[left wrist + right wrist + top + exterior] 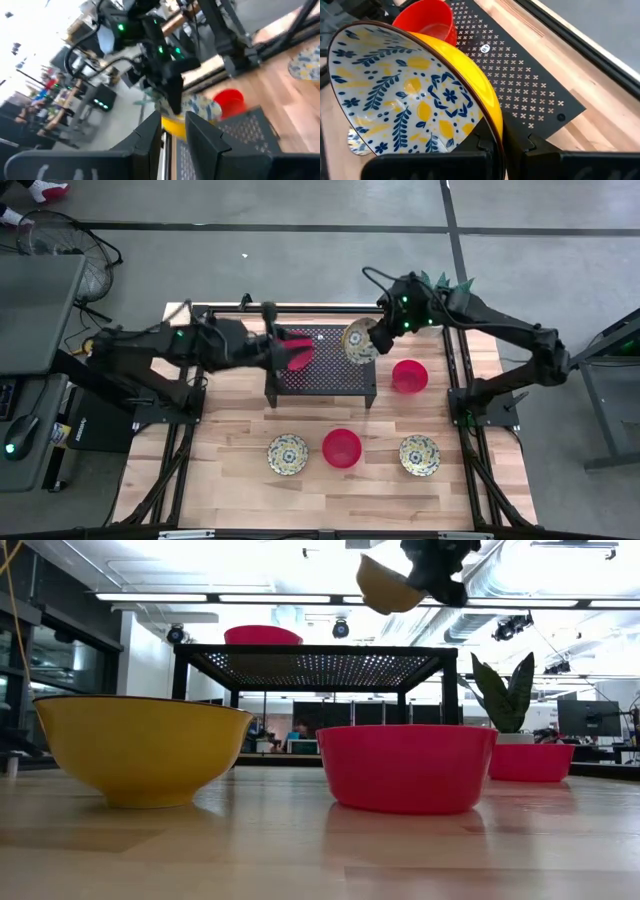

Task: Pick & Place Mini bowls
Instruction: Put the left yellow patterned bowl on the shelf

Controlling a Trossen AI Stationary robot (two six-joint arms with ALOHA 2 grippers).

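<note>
Butcher-block table (330,490) is seen nearest with two patterned bowls (288,454) and a red bowl (342,448) in a row; farther back, a black perforated rack (335,370) and a second red bowl (409,376) are noted. Over the rack's right end, a patterned bowl (415,95) is held tilted by its rim in the closed right gripper (512,142). Left gripper (285,350) is seen high above a third red bowl (297,352) on the rack; its fingers stand narrowly apart, touching nothing.

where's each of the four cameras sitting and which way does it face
High view: overhead, straight down on the table; both arms show.
Low view: table height, level past a red bowl; only the right tool shows.
Left wrist view: on the left arm, facing the right arm past its own fingers.
Right wrist view: on the right arm; the floral bowl fills it.
All share that held floral bowl.
</note>
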